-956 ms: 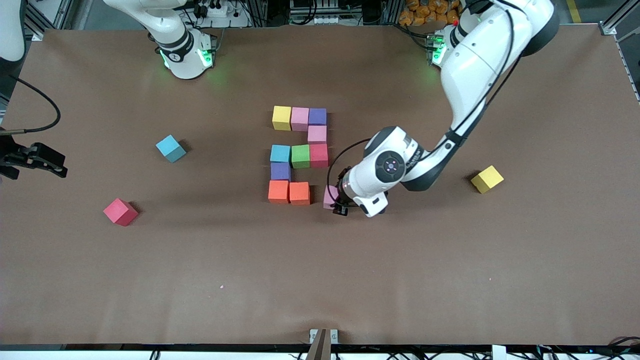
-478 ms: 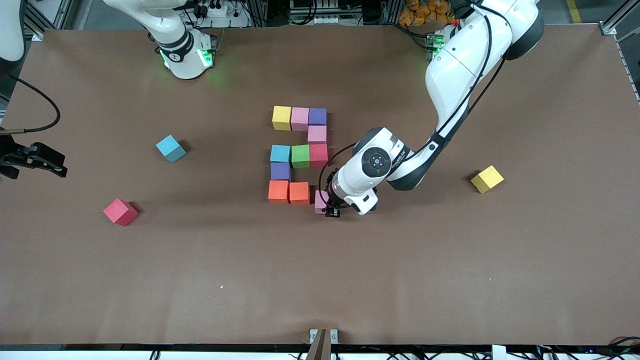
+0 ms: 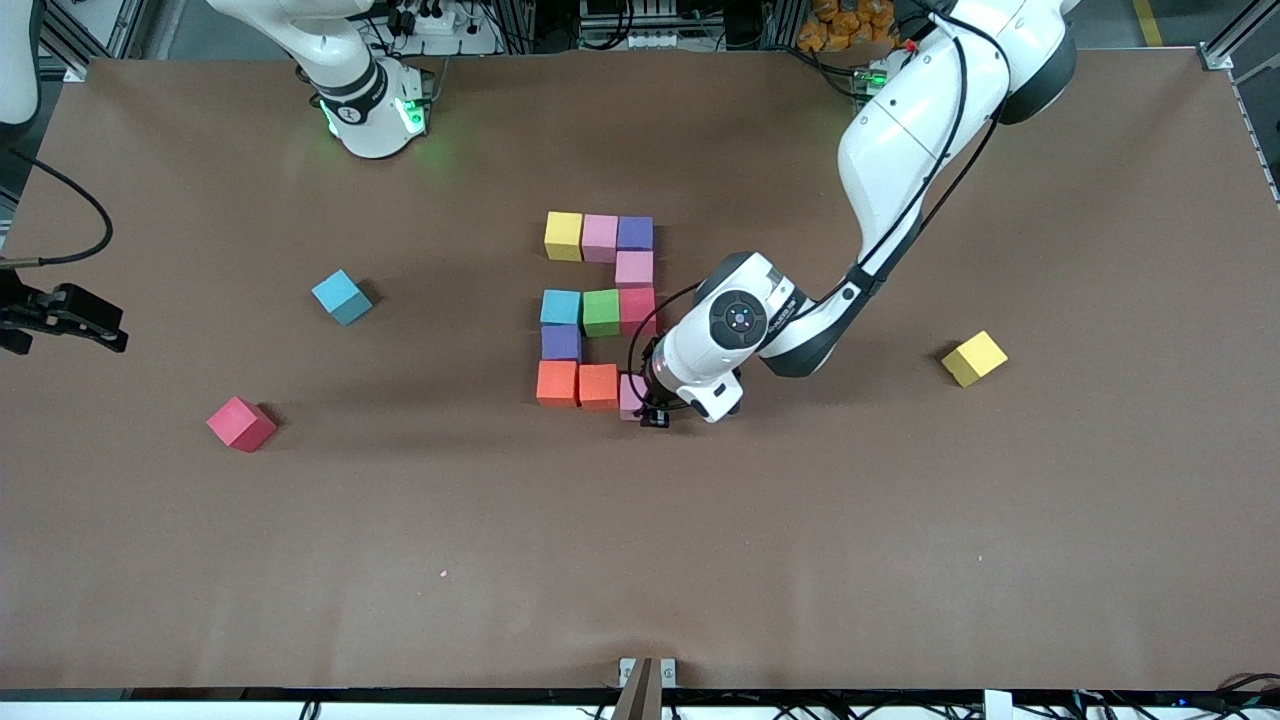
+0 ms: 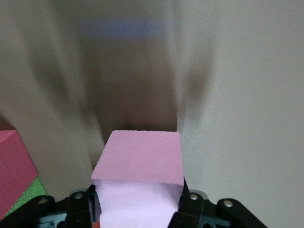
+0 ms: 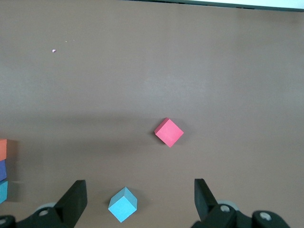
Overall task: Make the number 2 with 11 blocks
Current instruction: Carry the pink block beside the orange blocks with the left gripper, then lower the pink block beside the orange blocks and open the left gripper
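- Brown counter [image 3: 900,560], the number 2 [image 3: 598,310] mid-counter, nearly done
- left claw [image 3: 648,402] clamped on a pink block [image 4: 138,164], right beside the orange blocks [image 3: 578,385]
- right claw [image 5: 137,199] spread wide, waiting at the counter's edge, holding nothing

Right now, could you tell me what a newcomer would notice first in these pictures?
The nearly finished number 2 of coloured blocks at mid-table. The left claw holds a pink block beside the orange blocks of its bottom row. Loose blue, red and yellow blocks lie around.
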`<state>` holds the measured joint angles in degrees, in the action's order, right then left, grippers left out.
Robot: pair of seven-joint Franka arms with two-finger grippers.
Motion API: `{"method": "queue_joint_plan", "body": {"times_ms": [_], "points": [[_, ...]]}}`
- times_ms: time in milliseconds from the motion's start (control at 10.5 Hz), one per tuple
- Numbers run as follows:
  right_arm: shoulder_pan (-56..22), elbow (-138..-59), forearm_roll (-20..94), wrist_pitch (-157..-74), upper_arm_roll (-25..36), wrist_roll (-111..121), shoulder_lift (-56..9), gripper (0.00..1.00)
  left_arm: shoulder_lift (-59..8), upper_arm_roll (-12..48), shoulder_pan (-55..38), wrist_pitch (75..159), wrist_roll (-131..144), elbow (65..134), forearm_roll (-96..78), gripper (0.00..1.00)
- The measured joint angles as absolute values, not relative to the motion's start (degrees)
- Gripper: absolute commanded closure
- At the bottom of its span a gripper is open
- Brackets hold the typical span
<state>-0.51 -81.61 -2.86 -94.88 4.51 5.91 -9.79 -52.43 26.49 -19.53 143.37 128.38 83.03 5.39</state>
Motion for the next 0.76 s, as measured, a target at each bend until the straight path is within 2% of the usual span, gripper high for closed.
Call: {"method": "queue_joint_plan", "body": {"times_ms": [382,573,669,765], "points": [[-0.5,-81.6,-2.9,-94.9,4.6,5.9,-9.6,0.0,-52.5,26.5,-19.9,143.4,128.4,83.0,4.9,0.41],[-0.5,-81.6,-2.9,-94.9,4.5,5.9,-9.6,0.0,-52.9,26.5,-20.7,143.3,128.4,83.4,4.8,0.37],[-0.5,-81.6,-2.8,-94.9,4.5,5.9,-9.6,0.0,-52.9,26.5,-20.9,143.4,128.4,83.4,4.8,0.11],[-0.5,-81.6,-2.8,-94.9,4.5,5.9,-9.6,0.0,-52.9,26.5,-20.9,143.4,128.4,83.4,4.8,0.0]]}}
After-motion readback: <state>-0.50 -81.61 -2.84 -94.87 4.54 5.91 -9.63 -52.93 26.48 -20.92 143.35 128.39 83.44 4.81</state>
